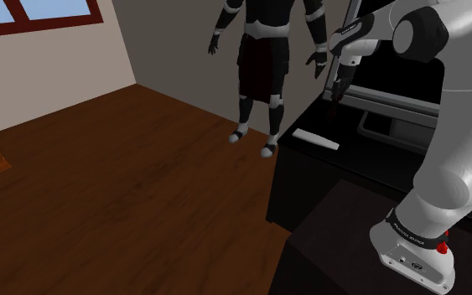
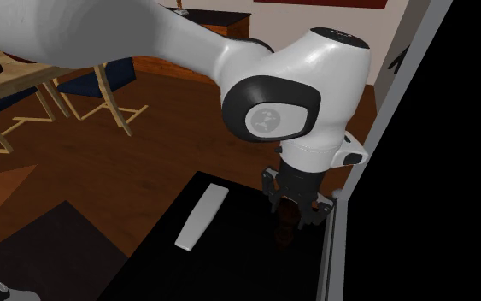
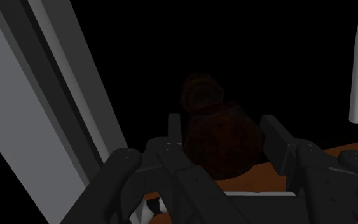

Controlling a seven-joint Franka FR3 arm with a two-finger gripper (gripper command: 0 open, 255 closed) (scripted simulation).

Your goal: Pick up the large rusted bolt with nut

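One bolt (image 3: 217, 149) | long axis upright, narrow end down | pincer (image 3: 222, 127) clamped on it

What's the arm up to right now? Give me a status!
Gripper closed on the brown bolt. Off the black table? Can't tell. White bar lies apart; grey frame close beside.

place: home room | wood floor (image 1: 125, 193) | window (image 1: 24, 12) | wooden-legged chair (image 2: 89, 81)
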